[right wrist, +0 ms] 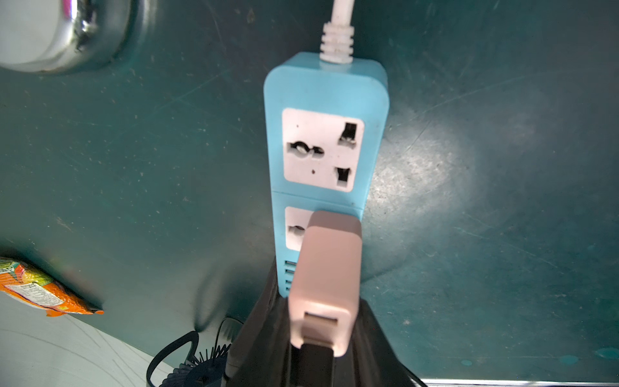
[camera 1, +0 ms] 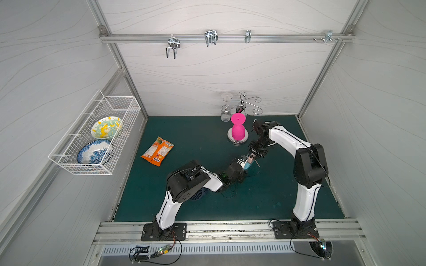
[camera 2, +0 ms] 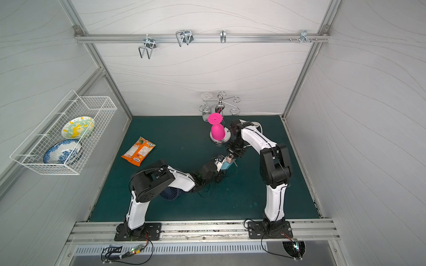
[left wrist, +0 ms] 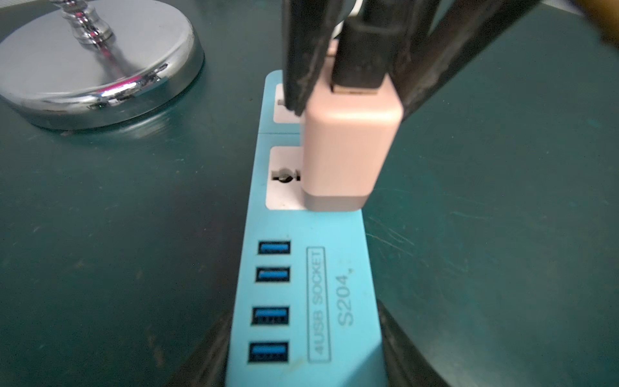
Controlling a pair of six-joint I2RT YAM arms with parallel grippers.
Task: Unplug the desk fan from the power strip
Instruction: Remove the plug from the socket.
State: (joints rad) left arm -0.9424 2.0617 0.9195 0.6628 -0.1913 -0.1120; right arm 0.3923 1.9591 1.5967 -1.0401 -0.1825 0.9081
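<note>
I have both arms meeting near the middle of the green mat (camera 1: 207, 207). My left gripper (left wrist: 301, 375) is pinched onto the near end of the power strip (left wrist: 301, 284), its dark fingers flanking the light-blue body just below the four USB ports. My right gripper (left wrist: 348, 77) comes down from the far side and is clamped on the pink plug (left wrist: 348, 150), one black finger (left wrist: 298, 60) on each side of the cube. The plug sits over the strip's second socket, tilted slightly; whether its prongs are still seated I cannot tell. A black USB connector (left wrist: 360, 57) enters the plug's top. The strip's thick white cord (right wrist: 338, 30) leaves its far end. The desk fan (camera 2: 171, 193) lies on the mat near the left arm's elbow, mostly hidden beneath it, with its thin black cable (camera 2: 207, 193) looping toward the strip. To the far side stands a chrome stand (camera 1: 238, 138) with a pink cup (camera 1: 238, 131) on it, and an orange snack packet (camera 1: 158, 150) lies to the left
</note>
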